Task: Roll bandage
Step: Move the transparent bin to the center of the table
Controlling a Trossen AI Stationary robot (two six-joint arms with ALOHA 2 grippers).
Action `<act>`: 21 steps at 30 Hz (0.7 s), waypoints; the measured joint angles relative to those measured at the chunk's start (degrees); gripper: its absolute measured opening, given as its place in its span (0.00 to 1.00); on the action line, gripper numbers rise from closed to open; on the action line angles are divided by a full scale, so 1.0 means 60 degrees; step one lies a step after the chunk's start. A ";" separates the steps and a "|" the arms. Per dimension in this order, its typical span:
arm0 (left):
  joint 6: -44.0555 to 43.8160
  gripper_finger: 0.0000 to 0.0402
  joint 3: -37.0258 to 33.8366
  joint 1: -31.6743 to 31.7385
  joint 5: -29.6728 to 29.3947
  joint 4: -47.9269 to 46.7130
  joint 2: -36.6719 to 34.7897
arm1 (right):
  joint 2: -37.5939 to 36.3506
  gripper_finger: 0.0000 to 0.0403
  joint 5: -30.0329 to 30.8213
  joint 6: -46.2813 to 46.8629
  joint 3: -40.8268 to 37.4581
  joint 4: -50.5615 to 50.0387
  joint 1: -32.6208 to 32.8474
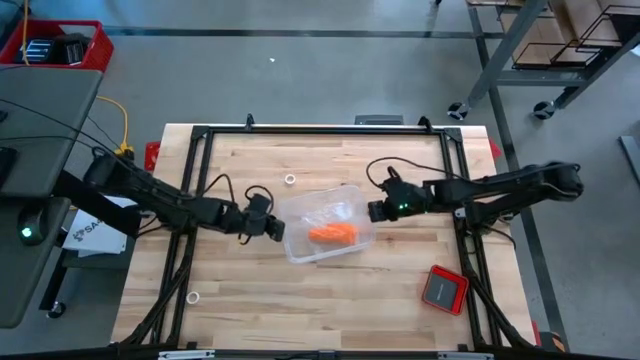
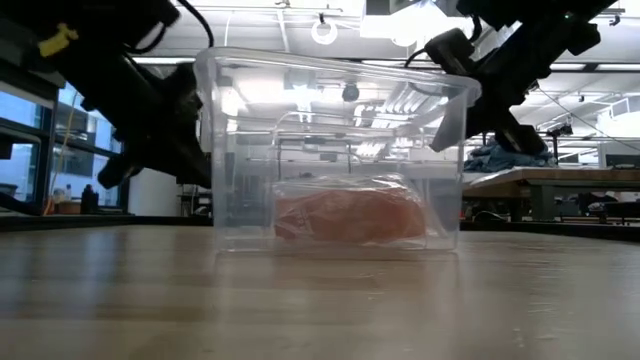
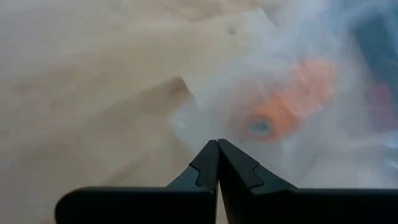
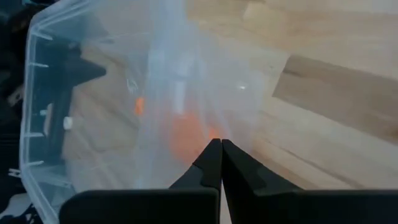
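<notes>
Both pairs of dark fingers are seen pressed together, nothing clamped | left gripper and right gripper are held against opposite walls of the clear plastic tub; probably to steady it | bright orange rolled fabric bandage is kept inside the tub; wooden table beneath

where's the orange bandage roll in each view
High view: bandage roll mid-table, inside the clear plastic container.
Low view: centre, low in the container.
Left wrist view: upper right of centre, blurred behind the container wall.
Right wrist view: just above the shut jaws, seen through the plastic.
Shared landmark: the clear container around it.
</notes>
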 joint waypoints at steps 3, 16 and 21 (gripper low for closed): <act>0.0338 0.00 0.0018 0.0451 0.0045 0.0043 0.0114 | 0.0264 0.00 0.0242 0.0445 0.0000 0.0358 0.0482; 0.1829 0.00 0.0029 0.1694 0.0332 0.0166 -0.0270 | 0.0385 0.00 0.1059 0.2000 0.0000 0.0585 0.1732; 0.3210 0.00 0.0026 0.2095 0.0476 0.0008 -0.0776 | 0.0385 0.00 0.1362 0.2372 0.0004 0.0699 0.2036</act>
